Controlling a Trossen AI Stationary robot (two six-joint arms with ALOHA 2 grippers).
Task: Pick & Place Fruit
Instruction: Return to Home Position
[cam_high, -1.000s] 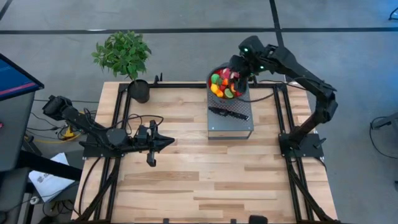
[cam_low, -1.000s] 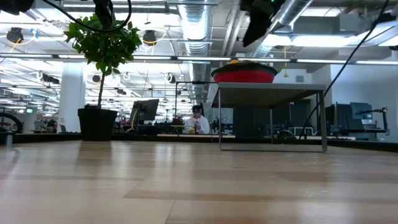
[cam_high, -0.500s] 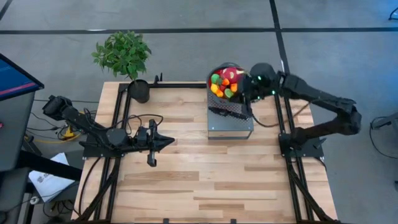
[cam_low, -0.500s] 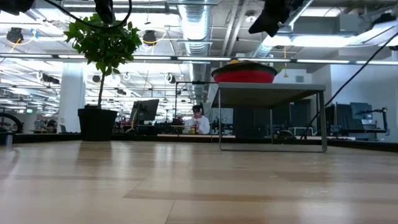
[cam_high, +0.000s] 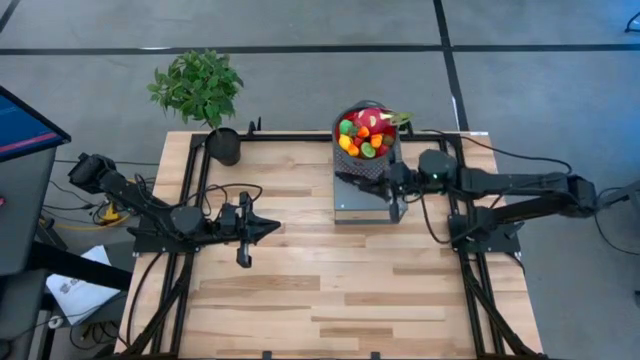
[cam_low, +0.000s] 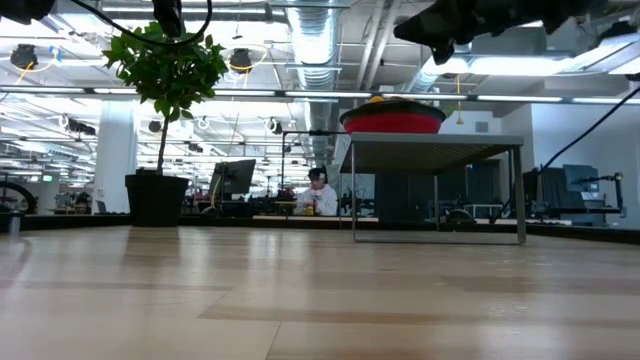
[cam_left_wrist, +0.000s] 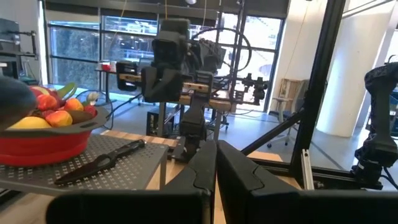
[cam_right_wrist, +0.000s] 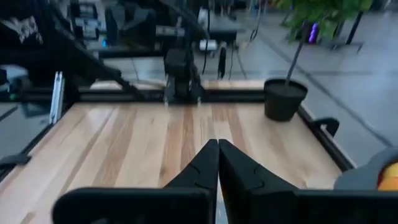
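I'm holding the right gripper (cam_high: 388, 183) beside the red colander (cam_low: 392, 122) of fruit (cam_high: 365, 135) (fingers (cam_right_wrist: 198, 167) clenched, empty); left gripper (cam_high: 272, 229) resting well apart, clenched.

- The pale wooden plank surface (cam_high: 320, 270) is edged by a black metal frame (cam_high: 196, 190).
- A potted plant (cam_high: 224, 146) in a black pot stands on the surface at its far left corner.
- A small grey perforated metal shelf (cam_high: 355, 205) on thin legs stands on the surface at the far side, right of centre.
- On the shelf sits a red bowl (cam_low: 392, 120) heaped with toy fruit (cam_high: 362, 135).
- A black-handled knife (cam_left_wrist: 102, 163) lies flat on the shelf just beside the bowl.
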